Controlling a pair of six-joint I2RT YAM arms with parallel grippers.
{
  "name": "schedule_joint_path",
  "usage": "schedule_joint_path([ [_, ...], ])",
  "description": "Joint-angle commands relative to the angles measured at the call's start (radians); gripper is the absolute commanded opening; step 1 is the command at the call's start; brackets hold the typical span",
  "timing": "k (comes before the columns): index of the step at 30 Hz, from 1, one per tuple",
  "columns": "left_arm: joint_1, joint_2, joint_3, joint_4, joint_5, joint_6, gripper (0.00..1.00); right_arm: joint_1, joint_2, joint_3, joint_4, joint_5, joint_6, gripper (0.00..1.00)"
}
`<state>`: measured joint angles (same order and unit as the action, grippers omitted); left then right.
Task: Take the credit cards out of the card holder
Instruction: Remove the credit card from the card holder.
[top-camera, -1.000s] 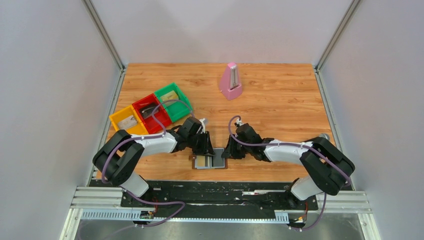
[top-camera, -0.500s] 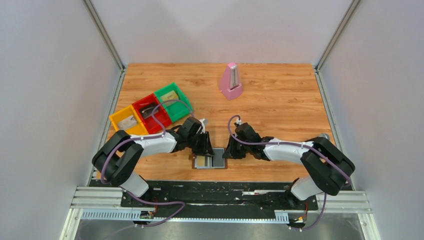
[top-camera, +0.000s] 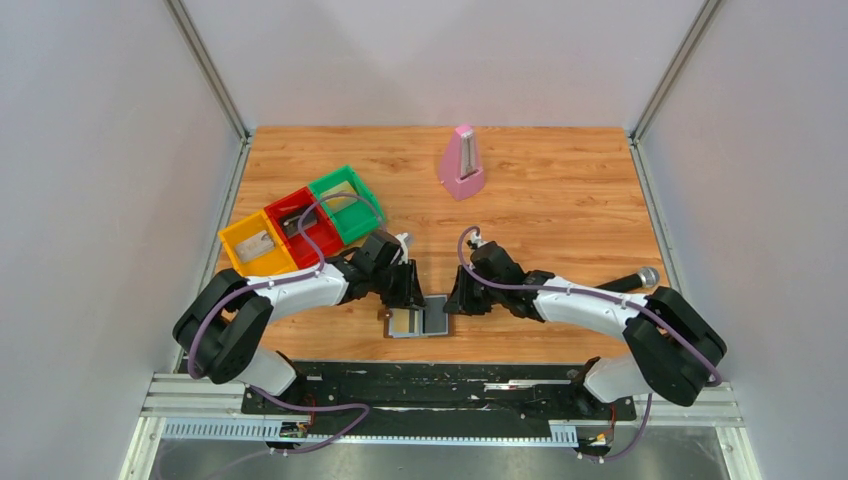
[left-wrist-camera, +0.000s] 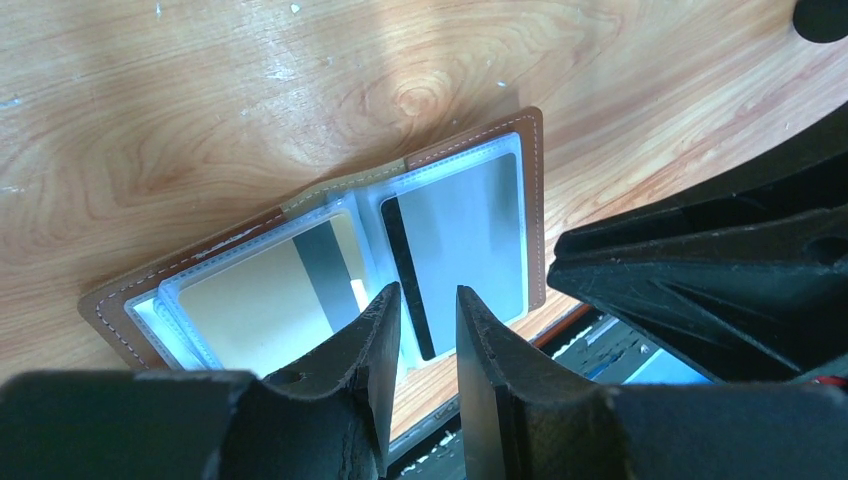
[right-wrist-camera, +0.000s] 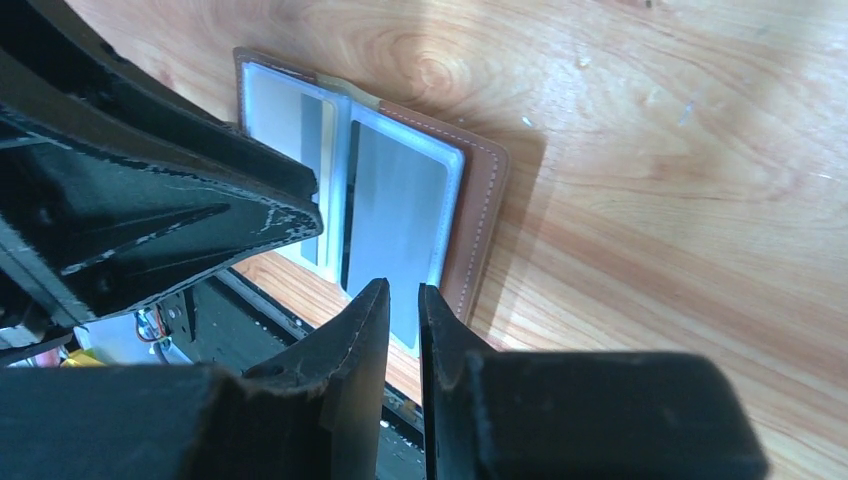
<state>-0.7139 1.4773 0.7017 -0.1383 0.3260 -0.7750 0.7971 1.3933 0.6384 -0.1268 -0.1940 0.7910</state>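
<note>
Wood-grain counter (top-camera: 560, 200). Black wedge-fingered left tool (left-wrist-camera: 425, 300) & right tool (right-wrist-camera: 403, 295) are each slightly parted, gripping nothing. Card holder (left-wrist-camera: 535, 200) lies open flat at the near edge under both: stitched brown leather, clear sleeves. Inside: glossy silver card (left-wrist-camera: 470, 240), gold card (left-wrist-camera: 250, 310). Vs earlier: both elbows have swung outward; holder unmoved.

The card holder (left-wrist-camera: 330, 250) — stitched brown leather outside, glossy clear plastic inside; table (left-wrist-camera: 250, 90) — smooth, scuffed wood-grain.
</note>
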Motion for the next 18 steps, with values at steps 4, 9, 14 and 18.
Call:
schedule_joint_path([
  [4, -0.004, -0.006, 0.015, -0.005, -0.032, 0.034, 0.36, 0.01, 0.04, 0.05, 0.027, 0.014, -0.018, 0.19],
  [9, -0.005, 0.009, 0.009, 0.007, -0.03, 0.04, 0.37, 0.009, 0.115, 0.031, 0.091, -0.009, -0.023, 0.18],
  [14, -0.005, 0.028, 0.001, 0.017, -0.032, 0.043, 0.38, 0.009, 0.144, 0.01, 0.088, 0.019, -0.014, 0.17],
  [18, -0.006, 0.039, -0.005, 0.035, -0.023, 0.039, 0.39, 0.008, 0.154, 0.001, 0.07, 0.04, -0.011, 0.15],
])
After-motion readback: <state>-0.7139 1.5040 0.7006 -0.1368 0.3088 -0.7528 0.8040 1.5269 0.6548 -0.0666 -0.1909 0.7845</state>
